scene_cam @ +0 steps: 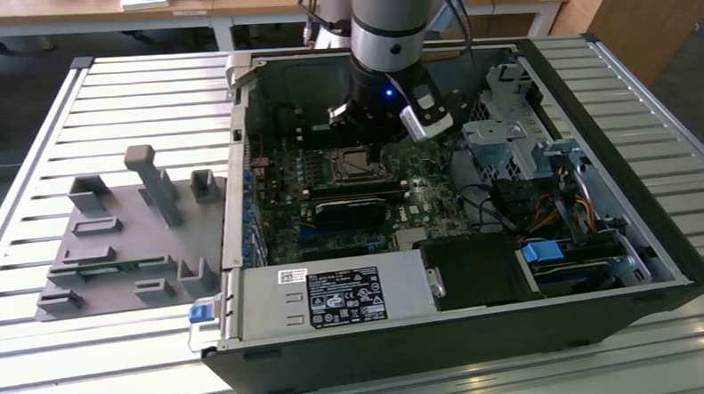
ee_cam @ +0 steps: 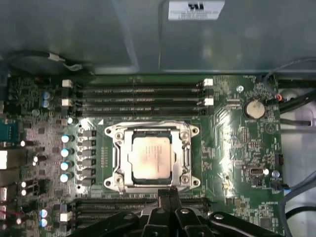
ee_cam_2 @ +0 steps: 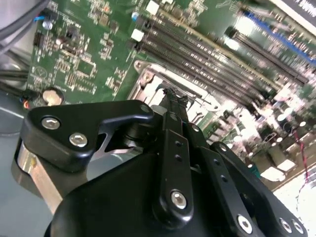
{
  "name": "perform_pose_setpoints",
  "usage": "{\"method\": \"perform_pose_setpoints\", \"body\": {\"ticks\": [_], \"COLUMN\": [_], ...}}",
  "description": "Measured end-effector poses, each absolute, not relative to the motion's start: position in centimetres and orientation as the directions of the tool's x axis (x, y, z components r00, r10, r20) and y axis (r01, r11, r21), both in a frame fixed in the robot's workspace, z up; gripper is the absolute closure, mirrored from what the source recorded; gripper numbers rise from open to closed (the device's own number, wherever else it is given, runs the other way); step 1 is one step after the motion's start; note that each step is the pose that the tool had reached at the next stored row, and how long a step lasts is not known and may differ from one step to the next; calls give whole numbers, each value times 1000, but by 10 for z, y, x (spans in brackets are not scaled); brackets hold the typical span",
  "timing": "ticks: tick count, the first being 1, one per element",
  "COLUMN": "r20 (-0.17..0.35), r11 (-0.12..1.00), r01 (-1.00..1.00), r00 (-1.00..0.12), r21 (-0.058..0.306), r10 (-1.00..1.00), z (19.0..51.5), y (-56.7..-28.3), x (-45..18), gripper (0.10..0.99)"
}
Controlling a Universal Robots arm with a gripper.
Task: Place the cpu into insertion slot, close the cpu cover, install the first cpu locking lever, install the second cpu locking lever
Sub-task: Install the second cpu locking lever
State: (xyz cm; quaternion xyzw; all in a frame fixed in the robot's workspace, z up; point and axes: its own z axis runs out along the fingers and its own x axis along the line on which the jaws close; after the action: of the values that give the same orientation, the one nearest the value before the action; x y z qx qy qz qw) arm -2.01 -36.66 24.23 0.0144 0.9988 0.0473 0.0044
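Observation:
In the first wrist view the cpu (ee_cam: pixel 150 157), a pale silvery-beige square, lies flat in the insertion slot (ee_cam: pixel 114 183) on the green motherboard. The cpu cover (ee_cam: pixel 186 157), a thin silvery frame, lies down around the chip. How the locking levers stand along the socket's sides I cannot tell. My gripper (ee_cam: pixel 168 193) hovers just off one edge of the socket, its black fingers pressed together with nothing between them. In the second wrist view the gripper (ee_cam_2: pixel 173 96) points at the socket's metal rim (ee_cam_2: pixel 148 79). In the exterior view the gripper (scene_cam: pixel 367 136) hangs over the insertion slot (scene_cam: pixel 358 166) inside the open computer case.
The case walls (scene_cam: pixel 237 166) ring the motherboard. A grey power-supply box (scene_cam: pixel 321 296) sits at the near side, a long black block (scene_cam: pixel 352 206) just beside the socket, and a drive cage with cables (scene_cam: pixel 510 146) at the exterior view's right. A grey fixture plate (scene_cam: pixel 128 233) lies on the slatted table.

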Motion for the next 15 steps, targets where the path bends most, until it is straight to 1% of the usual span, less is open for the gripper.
{"method": "perform_pose_setpoints", "body": {"ticks": [15], "r20": [-7], "r11": [995], "r01": [12], "r00": [-1000], "r21": [95], "r10": [13], "z": [237], "y": [-372], "x": [-25], "gripper": [980]}}
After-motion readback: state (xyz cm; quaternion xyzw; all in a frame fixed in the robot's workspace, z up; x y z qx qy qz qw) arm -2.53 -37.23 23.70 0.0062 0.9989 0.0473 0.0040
